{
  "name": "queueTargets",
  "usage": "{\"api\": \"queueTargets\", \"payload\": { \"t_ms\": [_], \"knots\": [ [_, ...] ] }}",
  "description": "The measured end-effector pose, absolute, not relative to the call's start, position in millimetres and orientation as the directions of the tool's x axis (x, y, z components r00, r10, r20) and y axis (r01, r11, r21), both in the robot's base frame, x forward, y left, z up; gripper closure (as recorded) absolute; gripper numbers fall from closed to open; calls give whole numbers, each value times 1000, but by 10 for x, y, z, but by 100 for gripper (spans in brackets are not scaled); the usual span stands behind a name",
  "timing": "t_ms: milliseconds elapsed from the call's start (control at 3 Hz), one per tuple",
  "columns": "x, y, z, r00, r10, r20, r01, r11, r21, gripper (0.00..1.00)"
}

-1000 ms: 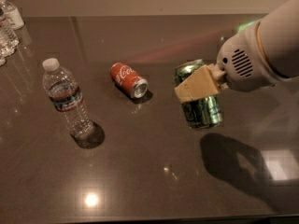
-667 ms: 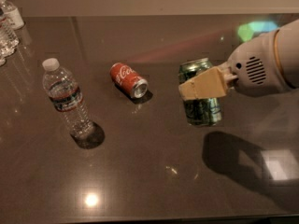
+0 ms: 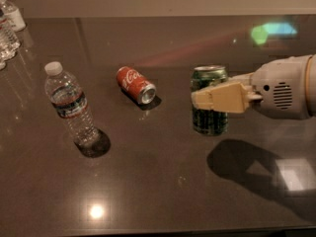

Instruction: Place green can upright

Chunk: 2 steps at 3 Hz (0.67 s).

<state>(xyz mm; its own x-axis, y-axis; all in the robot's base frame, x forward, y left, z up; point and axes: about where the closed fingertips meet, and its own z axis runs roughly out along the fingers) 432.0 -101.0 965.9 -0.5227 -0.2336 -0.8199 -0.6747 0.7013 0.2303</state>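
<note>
The green can (image 3: 210,120) is held upright above the dark table (image 3: 158,181), right of centre, its silver top rim facing up. My gripper (image 3: 203,97) reaches in from the right at the can's mid-height, and its tan tip crosses in front of the can's upper half and hides that part of the label. The white wrist housing (image 3: 284,88) sits to the right of the can. The far side of the can is hidden.
A red Coca-Cola can (image 3: 136,85) lies on its side left of the green can. A clear water bottle (image 3: 70,105) stands further left. More bottles (image 3: 9,26) stand at the far left edge. The arm's shadow falls at the lower right.
The green can went from tilted to being held upright above the table. The arm drew back a little to the right and sits lower. The red can and bottle have not moved.
</note>
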Motion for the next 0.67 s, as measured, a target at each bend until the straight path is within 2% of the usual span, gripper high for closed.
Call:
{"api": "queueTargets", "payload": {
  "t_ms": [667],
  "knots": [
    [4191,-956,9734,-371,-170,-913,-751,633,187,100]
  ]
}}
